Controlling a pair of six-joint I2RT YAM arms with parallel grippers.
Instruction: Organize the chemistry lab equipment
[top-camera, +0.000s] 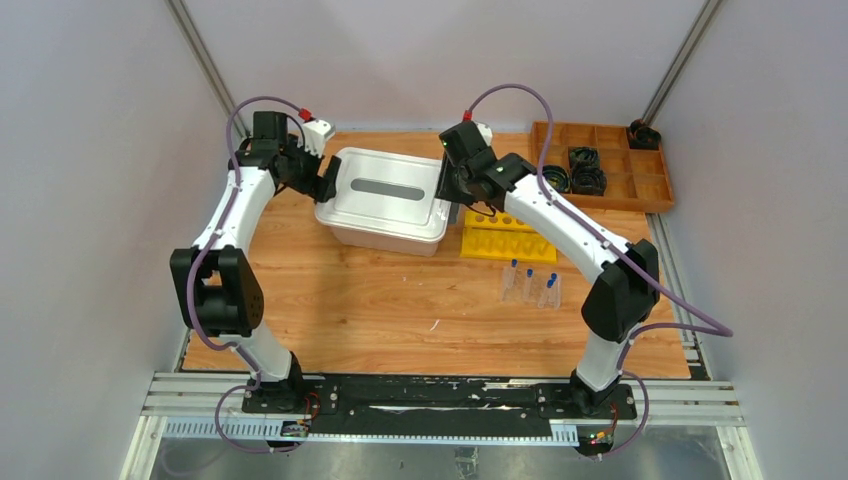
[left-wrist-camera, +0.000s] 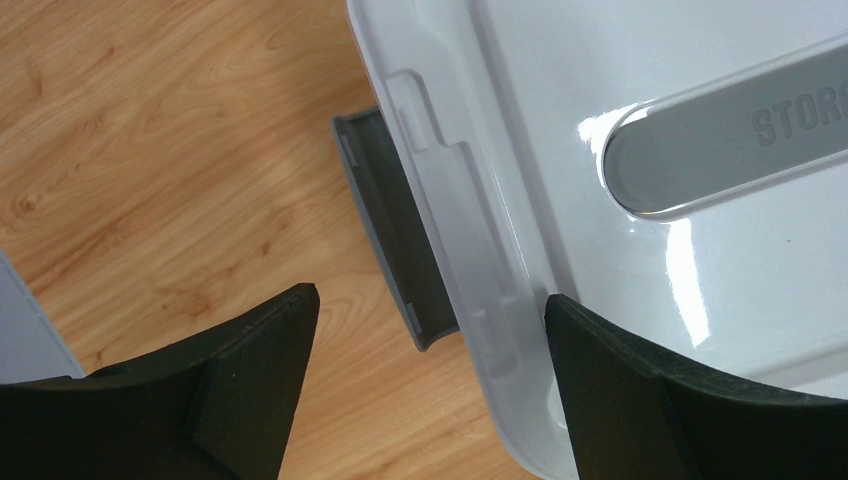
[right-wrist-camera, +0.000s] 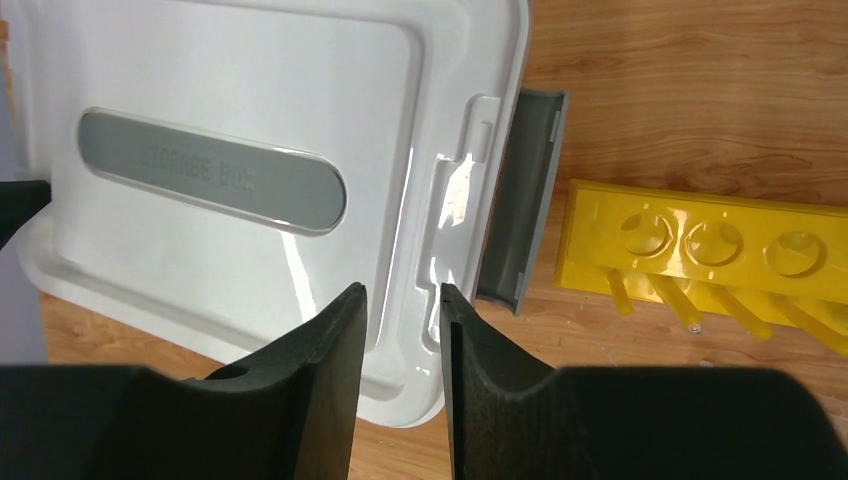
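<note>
1. Two arms flank the white storage box (top-camera: 385, 200) at the back of the worktop (top-camera: 380, 310); its lid is on, with a grey latch (left-wrist-camera: 395, 225) at each end standing swung out from the lid.
2. My left gripper (left-wrist-camera: 425, 385) has its jaws wide, straddling the left latch and the lid's edge, gripping nothing.
3. My right gripper (right-wrist-camera: 402, 370) has its jaws narrow, with a slim gap over the lid's right rim beside the other latch (right-wrist-camera: 522, 195), holding nothing.
4. Four blue-capped tubes (top-camera: 530, 285) lie loose on the worktop in front of the yellow rack (top-camera: 505, 240), outside the box.
5. I judge the step concerns the lid. Flared latches fit either opening it or having just set it on, so I cannot settle which.
6. Either way, both arms need to work the two ends together and evenly.
</note>
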